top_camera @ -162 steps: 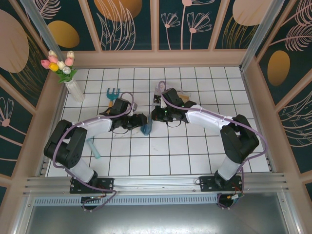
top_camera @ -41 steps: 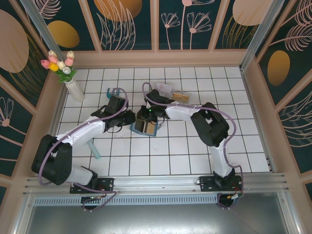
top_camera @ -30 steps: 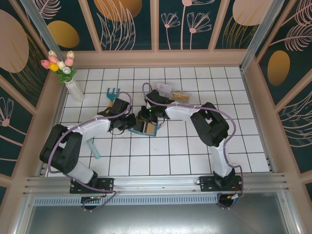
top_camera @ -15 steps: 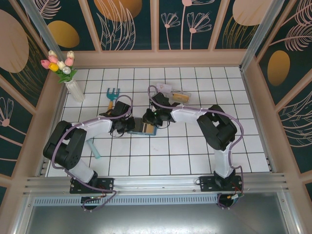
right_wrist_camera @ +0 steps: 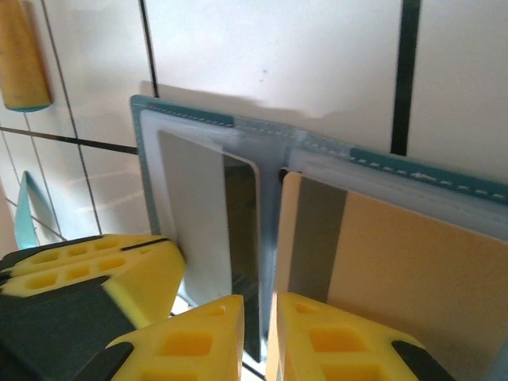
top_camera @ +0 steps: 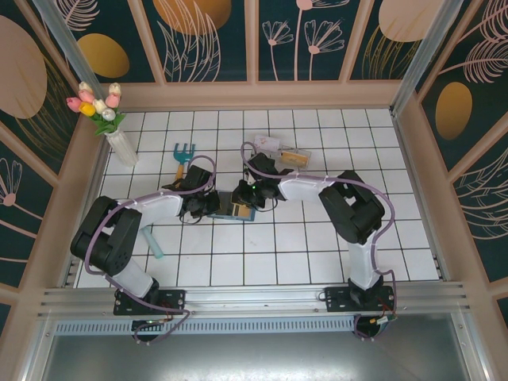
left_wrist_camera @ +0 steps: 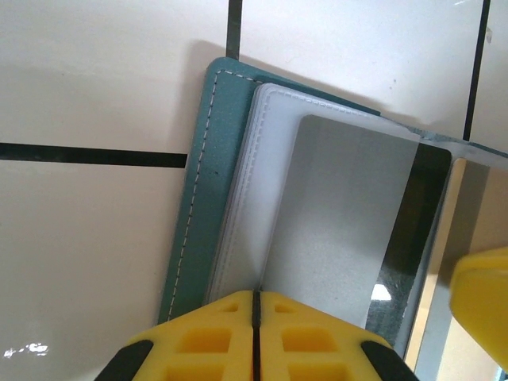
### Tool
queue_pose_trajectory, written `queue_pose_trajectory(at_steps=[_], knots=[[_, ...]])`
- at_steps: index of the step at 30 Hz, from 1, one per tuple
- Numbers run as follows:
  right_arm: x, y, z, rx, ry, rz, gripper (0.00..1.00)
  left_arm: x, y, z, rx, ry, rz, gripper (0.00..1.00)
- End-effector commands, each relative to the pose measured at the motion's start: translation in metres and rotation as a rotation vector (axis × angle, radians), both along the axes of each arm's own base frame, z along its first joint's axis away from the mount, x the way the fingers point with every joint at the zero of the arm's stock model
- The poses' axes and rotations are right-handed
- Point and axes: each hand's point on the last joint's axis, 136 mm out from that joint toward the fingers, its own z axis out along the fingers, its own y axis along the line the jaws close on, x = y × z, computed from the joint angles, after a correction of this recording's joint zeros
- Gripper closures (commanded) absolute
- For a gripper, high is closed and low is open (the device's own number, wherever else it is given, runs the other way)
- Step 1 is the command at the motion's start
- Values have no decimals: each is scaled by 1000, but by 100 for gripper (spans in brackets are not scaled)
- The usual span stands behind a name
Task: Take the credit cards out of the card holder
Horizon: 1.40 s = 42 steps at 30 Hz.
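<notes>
Teal card holder [left_wrist_camera: 202, 198] open, two cards [left_wrist_camera: 341, 214]; left fingers [left_wrist_camera: 198, 341] pressed together, right fingers [right_wrist_camera: 198, 341] barely parted, grip unclear

This is a robot lab cell dressed up to look like a home. Two arms, left [top_camera: 143, 210] and right [top_camera: 353, 210], are bolted to an aluminium rail [top_camera: 254, 299] at the near edge of a white tiled counter [top_camera: 278, 254]. Wood-framed walls [top_camera: 208, 40] with dark floral wallpaper box the counter in on three sides. Metal posts [top_camera: 67, 40] stand at the far corners. A vase of fake tulips [top_camera: 119, 141] and a small blue garden fork [top_camera: 183, 152] serve as household props.
</notes>
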Motion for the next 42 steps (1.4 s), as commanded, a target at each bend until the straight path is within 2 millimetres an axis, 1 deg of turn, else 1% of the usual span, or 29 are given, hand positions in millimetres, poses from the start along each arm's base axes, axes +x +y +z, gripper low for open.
queue_pose_trajectory(at_steps=[1, 6, 11, 15, 20, 22, 31, 42], knots=[[1, 1, -11, -7, 26, 5, 78, -15, 8, -19, 35, 66, 10, 90], [1, 1, -16, -7, 23, 18, 78, -16, 8, -21, 37, 71, 6, 90], [3, 9, -10, 38, -4, 49, 77, -16, 8, -22, 37, 76, 3, 91], [5, 12, -10, 42, -8, 54, 76, -17, 9, -23, 42, 76, 3, 90], [8, 7, -13, 9, -9, 26, 76, -17, 10, -22, 47, 76, 6, 90], [9, 7, -11, 11, -15, 25, 76, -17, 10, -22, 47, 75, 6, 90], [4, 22, 2, 127, -41, 100, 79, -19, 11, -25, 48, 81, 3, 90], [2, 23, -3, 163, -32, 114, 82, -19, 11, -25, 48, 85, 1, 89]])
